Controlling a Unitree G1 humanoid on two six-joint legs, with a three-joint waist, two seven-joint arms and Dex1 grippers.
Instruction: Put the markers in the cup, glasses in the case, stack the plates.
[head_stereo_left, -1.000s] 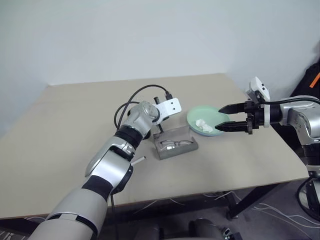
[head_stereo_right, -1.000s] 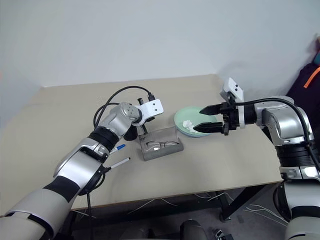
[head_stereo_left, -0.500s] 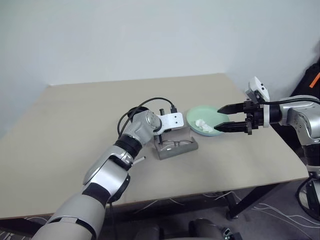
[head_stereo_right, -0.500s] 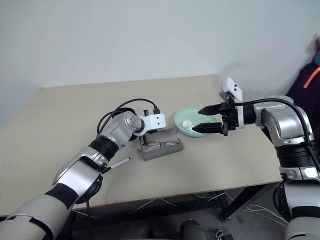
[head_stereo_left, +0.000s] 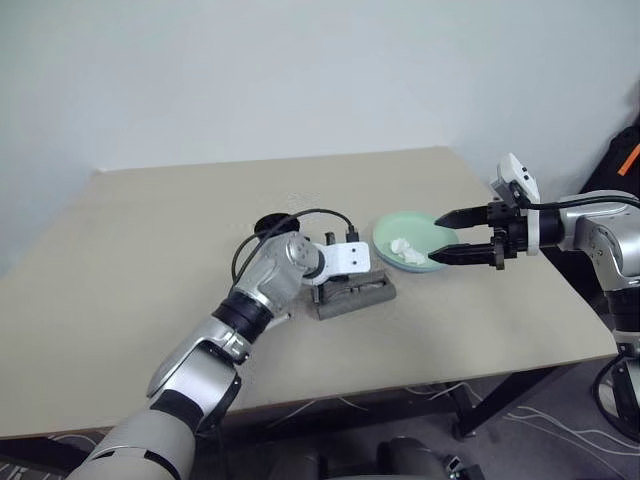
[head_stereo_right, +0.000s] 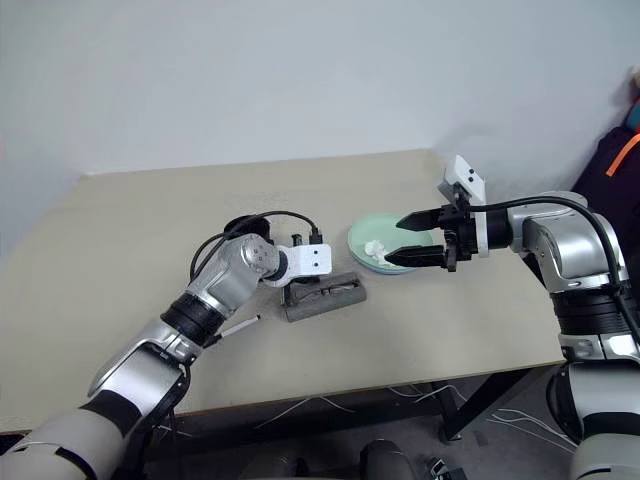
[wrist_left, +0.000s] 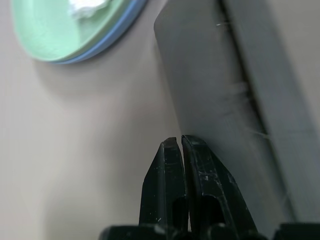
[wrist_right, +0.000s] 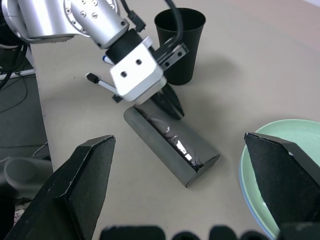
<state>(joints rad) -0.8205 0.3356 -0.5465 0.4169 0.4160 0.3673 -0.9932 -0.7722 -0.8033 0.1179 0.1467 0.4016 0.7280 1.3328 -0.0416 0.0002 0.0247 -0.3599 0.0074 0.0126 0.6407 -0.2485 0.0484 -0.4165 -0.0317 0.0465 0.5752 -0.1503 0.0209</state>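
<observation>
The grey case (wrist_right: 170, 145) lies mid-table with its lid folded almost flat. The glasses (wrist_right: 181, 146) glint through the narrow gap. My left gripper (wrist_left: 180, 141) is shut and empty, its tips on the lid. The black cup (wrist_right: 180, 40) stands upright just behind that wrist. Beside it on the table lie the black-capped marker (wrist_right: 101, 83) and the blue-capped one (wrist_right: 106, 59), which is mostly hidden. The mint green plate (head_stereo_left: 432, 236) rests on the light blue plate (wrist_left: 117, 31). My right gripper (head_stereo_left: 438, 238) hovers open over the plates' right rim.
A crumpled white tissue (head_stereo_left: 405, 249) lies in the green plate. The table's right edge (head_stereo_left: 560, 290) runs under my right arm, and a dark bag with an orange strap (head_stereo_left: 625, 160) sits beyond it. A black cable (head_stereo_left: 300, 215) loops off my left wrist.
My left gripper drew back and down over the case, and the lid came down over the glasses. The right gripper stayed still and open.
</observation>
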